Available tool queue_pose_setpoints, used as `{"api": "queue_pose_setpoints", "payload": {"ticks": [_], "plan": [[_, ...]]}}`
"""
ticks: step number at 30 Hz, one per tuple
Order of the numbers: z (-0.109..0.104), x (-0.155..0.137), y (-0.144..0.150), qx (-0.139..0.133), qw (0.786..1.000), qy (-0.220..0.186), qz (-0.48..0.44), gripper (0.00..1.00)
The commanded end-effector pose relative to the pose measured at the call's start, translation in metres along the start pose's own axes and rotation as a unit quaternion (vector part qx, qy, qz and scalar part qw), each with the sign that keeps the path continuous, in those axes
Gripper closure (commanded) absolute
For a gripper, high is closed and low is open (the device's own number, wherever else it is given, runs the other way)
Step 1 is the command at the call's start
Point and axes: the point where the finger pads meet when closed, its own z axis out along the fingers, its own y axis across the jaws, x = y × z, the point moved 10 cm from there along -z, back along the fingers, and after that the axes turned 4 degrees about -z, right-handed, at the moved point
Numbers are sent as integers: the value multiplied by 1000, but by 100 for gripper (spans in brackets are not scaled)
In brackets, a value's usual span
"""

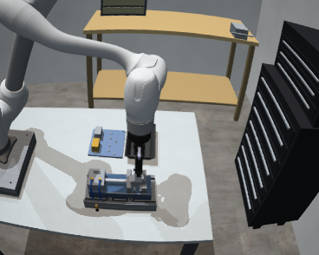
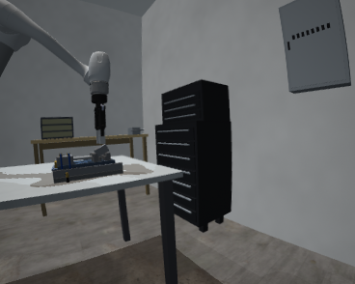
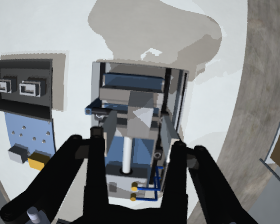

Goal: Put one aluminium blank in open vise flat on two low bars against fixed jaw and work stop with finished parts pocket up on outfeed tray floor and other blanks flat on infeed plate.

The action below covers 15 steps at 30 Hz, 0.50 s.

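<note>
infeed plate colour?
Light blue, dotted with small pale pins. The infeed plate shows best in the top view.

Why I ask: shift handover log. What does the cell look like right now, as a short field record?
gripper: open, empty, hovering above the vise
vise: grey block in it, tilted, not flat
infeed plate: one aluminium blank and one brass blank, side by side
outfeed tray: two finished parts, pockets showing
</note>
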Motion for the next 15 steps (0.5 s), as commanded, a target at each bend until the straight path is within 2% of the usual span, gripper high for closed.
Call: {"api": "queue_pose_setpoints", "payload": {"ticks": [1,15], "plan": [[2,0,0,0,1000,0,0,60],[5,0,0,0,1000,0,0,60]]}}
